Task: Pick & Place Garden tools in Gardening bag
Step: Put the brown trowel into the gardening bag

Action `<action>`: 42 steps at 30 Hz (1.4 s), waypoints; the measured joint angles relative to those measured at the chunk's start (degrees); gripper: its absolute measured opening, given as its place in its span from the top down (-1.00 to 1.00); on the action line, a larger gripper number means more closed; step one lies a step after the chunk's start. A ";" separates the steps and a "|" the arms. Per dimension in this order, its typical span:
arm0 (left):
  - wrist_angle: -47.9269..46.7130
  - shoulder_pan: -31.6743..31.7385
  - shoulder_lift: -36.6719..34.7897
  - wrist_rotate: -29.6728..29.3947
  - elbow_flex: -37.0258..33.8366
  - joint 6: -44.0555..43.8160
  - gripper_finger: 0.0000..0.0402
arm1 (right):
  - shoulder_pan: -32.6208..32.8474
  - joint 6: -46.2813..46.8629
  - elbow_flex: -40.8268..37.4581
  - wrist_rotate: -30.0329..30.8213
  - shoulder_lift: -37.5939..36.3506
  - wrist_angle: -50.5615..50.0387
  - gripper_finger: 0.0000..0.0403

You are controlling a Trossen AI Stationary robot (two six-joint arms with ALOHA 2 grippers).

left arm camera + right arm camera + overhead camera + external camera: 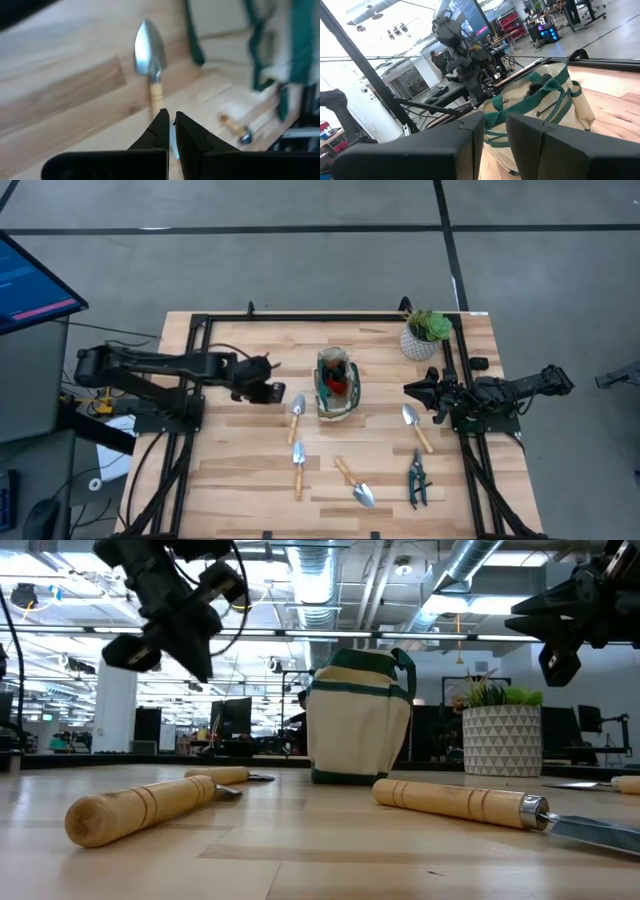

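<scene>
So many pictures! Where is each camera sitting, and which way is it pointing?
High: above the table, looking straight down; shows both arms.
Low: at tabletop height, looking level past the gardening bag; arms hang in from above.
Left wrist: on the left arm, facing a trowel; its left gripper shows.
Right wrist: on the right arm, facing the bag; its right gripper shows.
Every view shares the bag.

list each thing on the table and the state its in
gardening bag: upright, mouth open, red-and-black item inside
four trowels: flat on table, outside bag
pruning shears: flat on table
plant pot: upright
left claw: nearly shut, empty
right claw: slightly open, empty
</scene>
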 joint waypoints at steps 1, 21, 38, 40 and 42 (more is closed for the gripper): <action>0.12 0.07 -0.82 -0.24 0.00 0.18 1.00 | 0.00 0.04 0.00 0.00 0.00 0.01 0.62; 5.97 -1.43 0.98 4.11 -0.02 6.83 -0.09 | -1.11 0.05 -0.01 0.04 0.00 0.29 0.62; 4.73 -13.83 3.09 8.51 9.29 -16.95 -0.28 | -1.09 0.03 -0.02 -0.03 0.00 -0.04 0.62; 1.06 -14.13 3.66 7.47 9.31 -18.65 -0.28 | -1.09 0.03 -0.02 -0.04 0.00 -0.04 0.62; -4.13 -14.14 5.07 6.40 9.29 -19.80 -0.28 | -1.09 0.05 -0.02 -0.20 0.00 -0.04 0.62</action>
